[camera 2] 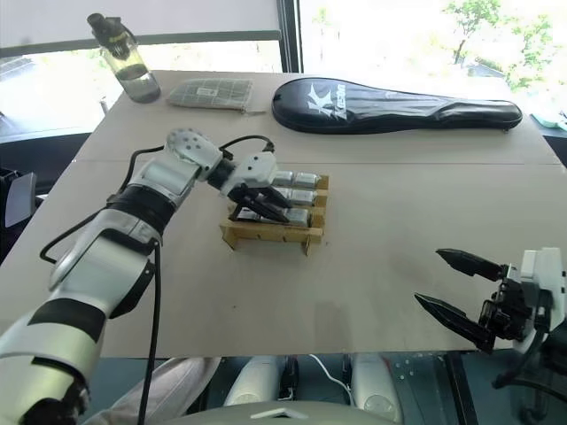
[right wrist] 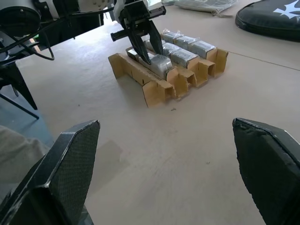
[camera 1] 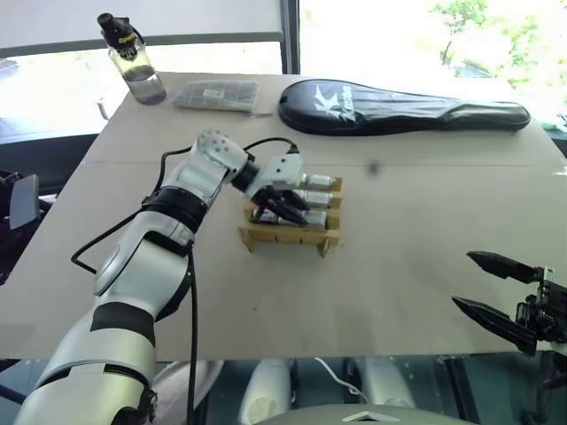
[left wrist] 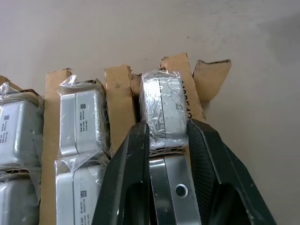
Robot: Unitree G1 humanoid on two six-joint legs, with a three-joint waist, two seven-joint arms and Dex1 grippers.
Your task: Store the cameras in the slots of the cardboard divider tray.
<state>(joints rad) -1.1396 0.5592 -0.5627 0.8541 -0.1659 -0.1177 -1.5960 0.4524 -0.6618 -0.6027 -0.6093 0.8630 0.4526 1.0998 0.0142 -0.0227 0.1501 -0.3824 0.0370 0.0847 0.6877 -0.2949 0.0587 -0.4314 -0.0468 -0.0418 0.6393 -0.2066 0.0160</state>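
The tan cardboard divider tray (camera 1: 283, 237) stands mid-table with several plastic-wrapped silver cameras (camera 1: 317, 183) lying in its far rows. My left gripper (camera 1: 282, 208) reaches down into the tray's near-left part. In the left wrist view its two black fingers are around one bare silver camera (left wrist: 163, 108), which sits between cardboard dividers (left wrist: 117, 93); more cameras (left wrist: 82, 119) fill the neighbouring row. My right gripper (camera 1: 462, 279) hovers open and holds nothing near the table's front right edge, well apart from the tray (right wrist: 157, 91).
At the table's far side stand a clear bottle (camera 1: 133, 62), a flat grey grid-patterned packet (camera 1: 218, 95) and a long black racket case (camera 1: 399, 108). Bare tabletop lies between the tray and the right gripper. A black cable hangs along the left arm.
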